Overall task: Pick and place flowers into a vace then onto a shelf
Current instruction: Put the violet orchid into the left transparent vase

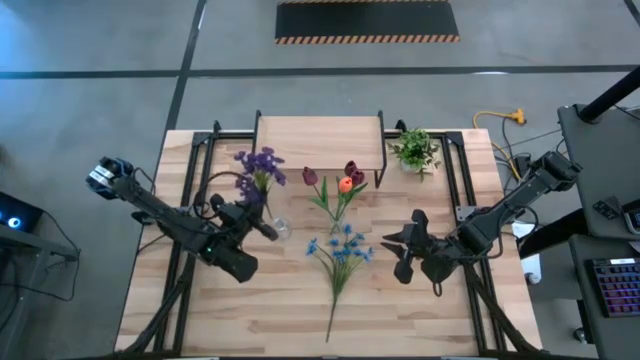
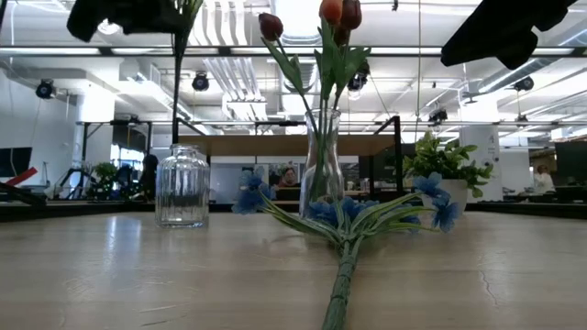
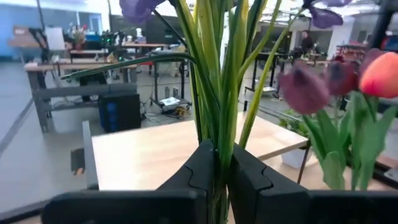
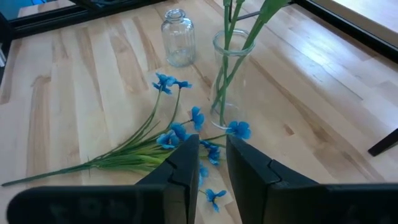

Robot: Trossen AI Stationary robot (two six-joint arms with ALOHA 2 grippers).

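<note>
Left gripper (image 1: 268, 229): clenched on the green stems of the purple flowers (image 1: 259, 165), held up over the table's left half; in its wrist view the two dark fingers (image 3: 200, 175) press the stems from both sides.
Ribbed jar (image 2: 182, 186): short, clear glass, squat and fluted, upright on the wood just beside the left gripper; nothing shows inside it.
Open room, left: bare plank surface runs from the jar out to the table (image 1: 180, 300) edge, crossed only by the left arm and the black frame rails.
Tall vase (image 2: 322, 174): clear, narrow-necked glass, upright near the table's middle; it holds the dark red tulips (image 1: 351, 172) and the orange bud (image 1: 345, 184) on long leafy stems.
Blue flowers (image 1: 342, 248): lying flat in front of the vase, blooms toward it, the one stem pointing at the near edge; small petals, thin grassy leaves.
Shelf (image 1: 320, 143): light wooden top on thin black legs, at the far edge behind the vase; nothing stands on it.
Potted plant (image 1: 416, 150): leafy green, just right of the shelf.
Right gripper (image 1: 387, 250): raised over the right half beside the blue blooms, fingers (image 4: 185, 163) a little apart, grasping nothing.
Hard to make out: in the low view both grippers are cut off at the top, mere dark shapes; the purple blooms are mostly out of it.
</note>
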